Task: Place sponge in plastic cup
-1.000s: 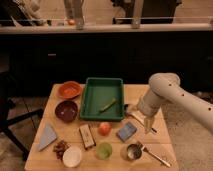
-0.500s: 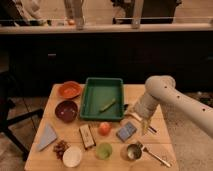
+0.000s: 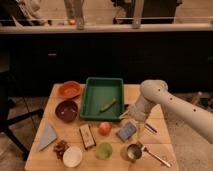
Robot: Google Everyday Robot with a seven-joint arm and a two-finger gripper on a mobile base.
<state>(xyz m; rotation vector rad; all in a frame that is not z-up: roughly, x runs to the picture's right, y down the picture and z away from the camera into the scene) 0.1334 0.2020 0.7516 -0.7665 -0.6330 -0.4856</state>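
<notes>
The end effector (image 3: 136, 120) hangs low over the right part of the wooden worktop (image 3: 59, 125), just above the upper right edge of the small flat blue-grey rectangular sponge (image 3: 126, 131). Its fingers are spread and released, with nothing between them. The sponge lies flat on the worktop, right of an orange-red ball (image 3: 104, 128). The small light green round plastic cup (image 3: 104, 150) stands near the front edge, left of and below the sponge, between a white round bowl (image 3: 72, 156) and a shiny metal cup with a long handle (image 3: 133, 152).
</notes>
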